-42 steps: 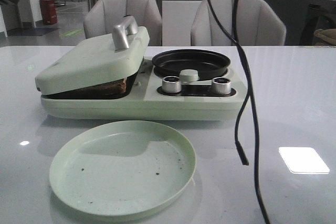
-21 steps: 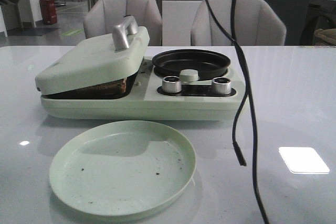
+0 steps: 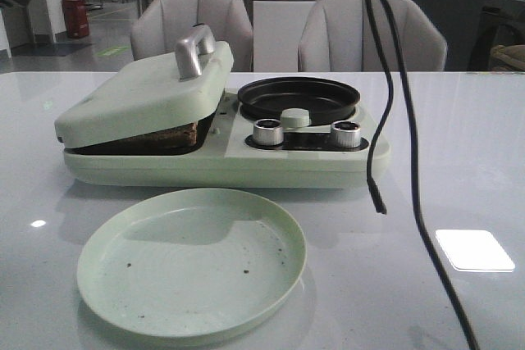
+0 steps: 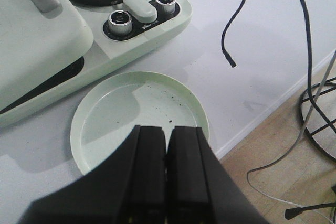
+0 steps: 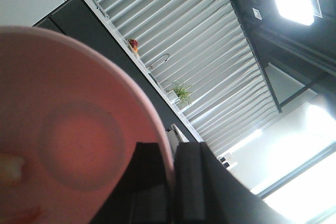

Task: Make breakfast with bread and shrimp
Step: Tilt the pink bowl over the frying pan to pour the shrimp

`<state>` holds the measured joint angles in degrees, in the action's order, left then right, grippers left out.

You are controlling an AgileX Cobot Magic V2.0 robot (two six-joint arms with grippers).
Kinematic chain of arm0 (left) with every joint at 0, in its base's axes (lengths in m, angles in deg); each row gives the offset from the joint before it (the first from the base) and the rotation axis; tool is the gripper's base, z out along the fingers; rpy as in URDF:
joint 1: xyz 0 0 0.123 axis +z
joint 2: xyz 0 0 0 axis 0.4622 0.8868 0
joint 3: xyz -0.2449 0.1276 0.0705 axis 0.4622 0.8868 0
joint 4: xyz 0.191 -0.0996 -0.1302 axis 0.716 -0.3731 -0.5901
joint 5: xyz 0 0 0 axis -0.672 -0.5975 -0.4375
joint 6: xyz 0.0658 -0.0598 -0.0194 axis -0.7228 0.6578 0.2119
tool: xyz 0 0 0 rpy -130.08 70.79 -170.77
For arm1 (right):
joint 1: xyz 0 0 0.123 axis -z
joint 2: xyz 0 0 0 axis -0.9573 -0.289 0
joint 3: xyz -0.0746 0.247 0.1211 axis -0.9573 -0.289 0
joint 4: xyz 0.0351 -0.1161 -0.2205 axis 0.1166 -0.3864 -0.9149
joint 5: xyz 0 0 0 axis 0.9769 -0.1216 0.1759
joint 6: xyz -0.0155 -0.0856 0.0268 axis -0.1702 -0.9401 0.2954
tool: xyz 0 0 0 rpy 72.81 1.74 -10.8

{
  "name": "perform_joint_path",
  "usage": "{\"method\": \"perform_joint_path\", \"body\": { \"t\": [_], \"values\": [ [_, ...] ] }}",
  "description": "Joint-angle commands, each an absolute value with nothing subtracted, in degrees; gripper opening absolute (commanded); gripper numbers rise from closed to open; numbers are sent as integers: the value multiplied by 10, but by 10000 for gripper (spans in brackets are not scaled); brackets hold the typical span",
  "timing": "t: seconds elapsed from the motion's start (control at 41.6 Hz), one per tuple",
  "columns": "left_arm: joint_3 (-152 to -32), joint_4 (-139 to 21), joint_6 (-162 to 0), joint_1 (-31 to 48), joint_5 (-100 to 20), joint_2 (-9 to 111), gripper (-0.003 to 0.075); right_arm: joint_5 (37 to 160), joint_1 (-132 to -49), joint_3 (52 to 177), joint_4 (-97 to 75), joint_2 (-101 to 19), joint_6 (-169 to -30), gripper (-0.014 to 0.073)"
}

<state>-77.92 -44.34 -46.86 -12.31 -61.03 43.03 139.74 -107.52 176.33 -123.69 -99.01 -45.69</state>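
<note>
A pale green breakfast maker (image 3: 221,149) stands on the white table (image 3: 459,153), its hinged lid (image 3: 143,96) resting slightly ajar on the bread (image 3: 168,135) — only a dark brown crust edge shows in the gap beneath the lid. Beside the lid, on the same appliance, sits a round black pan (image 3: 299,97), with two silver knobs (image 3: 268,131) in front of it. Just in front of the breakfast maker lies a green plate (image 3: 192,260), bare but for a few dark crumbs. The left gripper (image 4: 167,156) hovers above the plate's near rim, its fingers pressed together with nothing between them. The right gripper (image 5: 170,182) pinches the rim of a pink plate (image 5: 68,129) — something pale lies on it, too blurred to identify. Black cables (image 3: 394,120) dangle near the appliance's knob end.
</note>
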Motion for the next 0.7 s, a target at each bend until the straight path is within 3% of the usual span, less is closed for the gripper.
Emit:
{"method": "perform_joint_path", "body": {
  "t": [0.0,0.673],
  "values": [
    [-797,-448,-465,-127,-569,427,109,1392,-1076,1784,-1289,-961,-461,53],
    [-797,-448,-465,-127,-569,427,109,1413,-1076,1788,-1288,-967,-461,53]
  ]
}}
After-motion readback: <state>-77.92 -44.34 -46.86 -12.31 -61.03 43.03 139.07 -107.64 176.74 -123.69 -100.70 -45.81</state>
